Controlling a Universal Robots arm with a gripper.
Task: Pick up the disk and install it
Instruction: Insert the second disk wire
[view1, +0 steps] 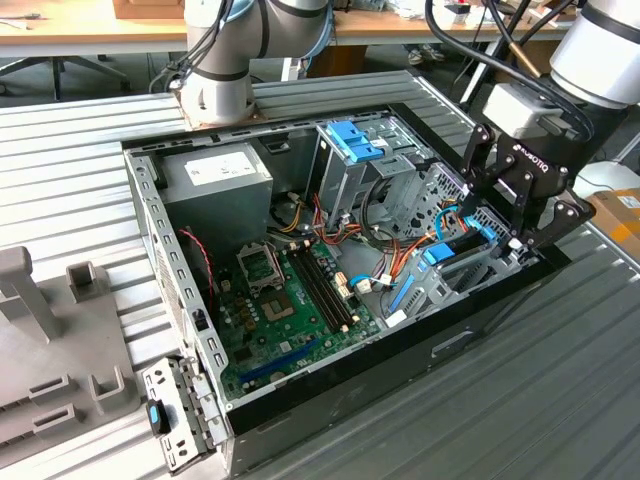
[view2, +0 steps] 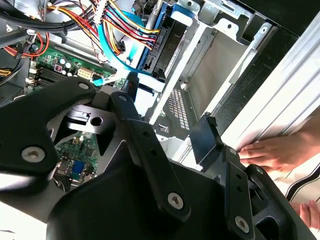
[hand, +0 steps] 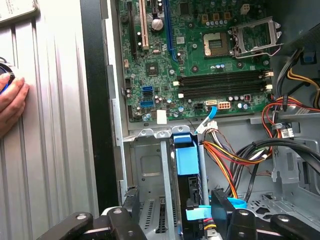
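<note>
**A:** What's crowding the spot?

**B:** Plenty. The open computer case (view1: 180, 260) sits on the ribbed metal desk (view1: 80, 170). Inside are the green motherboard (view1: 290, 300), the grey power-supply box (view1: 218, 175) in the far corner, and a metal cage with a blue latch (view1: 352, 140) on top. A bundle of red, orange and yellow cables (hand: 235, 155) runs just beside the drive bay (hand: 150, 175), with a light-blue cable (view2: 112, 47) looping past it. A person's hand (hand: 12, 102) rests on the desk just outside the case wall.

**A:** And the disk?

**B:** The disk (hand: 192, 197) is down in the bay at the case end on the exterior view's right. It stands on edge, so you only get a dark narrow side with a blue plastic rail (hand: 184, 152) along it. I can't see the label from here.

**A:** Gripper?

**B:** The gripper (view1: 493, 232) hangs right over that bay. Its fingers (view2: 205, 140) are about half open with the end of the disk between them. One sits near the bay's sheet-metal wall, the other toward the cables. I can't tell if either touches anything.
</note>
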